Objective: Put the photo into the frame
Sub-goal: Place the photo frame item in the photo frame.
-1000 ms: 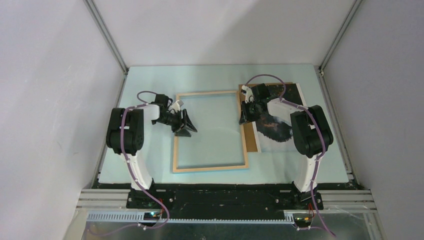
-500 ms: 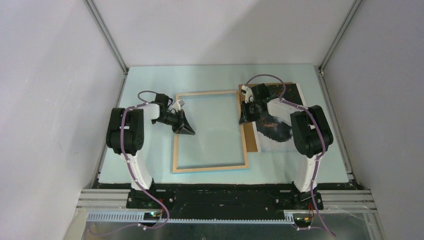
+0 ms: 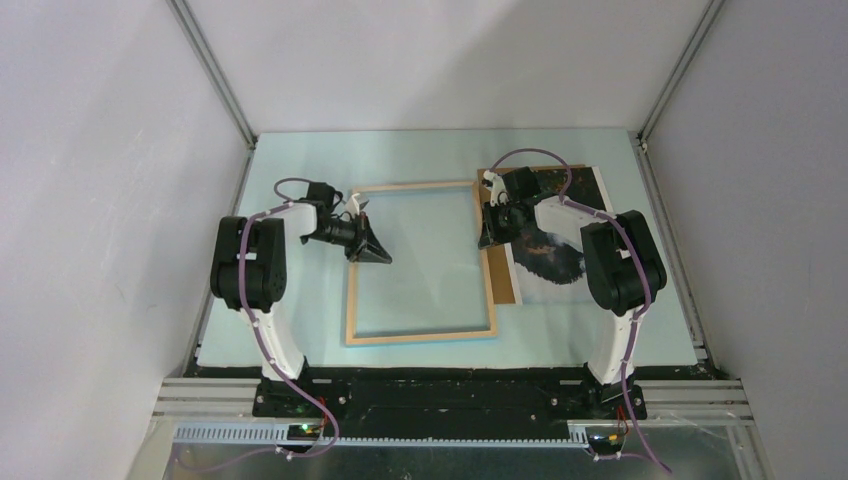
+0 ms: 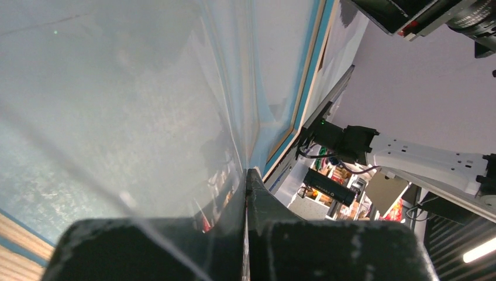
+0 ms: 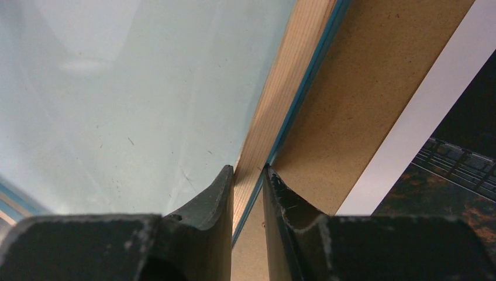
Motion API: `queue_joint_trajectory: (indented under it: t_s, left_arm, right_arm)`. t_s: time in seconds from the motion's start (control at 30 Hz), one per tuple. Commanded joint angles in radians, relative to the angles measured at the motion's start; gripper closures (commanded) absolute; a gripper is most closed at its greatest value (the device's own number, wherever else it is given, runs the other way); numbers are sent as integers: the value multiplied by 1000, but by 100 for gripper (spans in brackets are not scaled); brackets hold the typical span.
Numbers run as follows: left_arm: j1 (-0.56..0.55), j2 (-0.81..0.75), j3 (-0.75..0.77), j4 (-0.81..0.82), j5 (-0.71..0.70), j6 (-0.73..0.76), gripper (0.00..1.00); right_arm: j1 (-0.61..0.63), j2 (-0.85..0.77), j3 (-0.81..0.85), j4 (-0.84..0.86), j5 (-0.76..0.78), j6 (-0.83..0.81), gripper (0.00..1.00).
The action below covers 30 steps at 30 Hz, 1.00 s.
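The frame (image 3: 420, 335) lies in the middle of the table with its pale wood face up and a blue edge (image 5: 304, 93) showing. My left gripper (image 3: 375, 252) is at the frame's left side. In the left wrist view it (image 4: 247, 172) is shut on the thin edge of a clear pane (image 4: 146, 117). My right gripper (image 3: 487, 238) straddles the right rail (image 5: 281, 99), both fingers pressed on it (image 5: 248, 170). The photo (image 3: 560, 262), dark with a white border (image 5: 421, 117), lies face up to the right of the frame, partly under the right arm.
A plain brown backing board (image 3: 502, 275) lies under the photo's left part and against the frame's right rail (image 5: 357, 88). The mat (image 3: 300, 330) ends at grey walls on the left, right and back. The arm bases stand at the near edge.
My left gripper has closed from open to shut on the clear pane and shifted slightly towards the back. The right arm, frame and photo have not moved.
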Motion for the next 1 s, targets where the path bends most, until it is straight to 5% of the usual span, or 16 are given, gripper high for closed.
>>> queue_joint_trajectory:
  t_s: [0.0,0.97]
  left_arm:
    - [-9,-51,37,-3,84,-22,100]
    - [-4,-45,49,-70,153,1,100]
  right_arm:
    - [8,12,17,-2,2,-38,78]
    - [11,5,17,-10,5,-42,78]
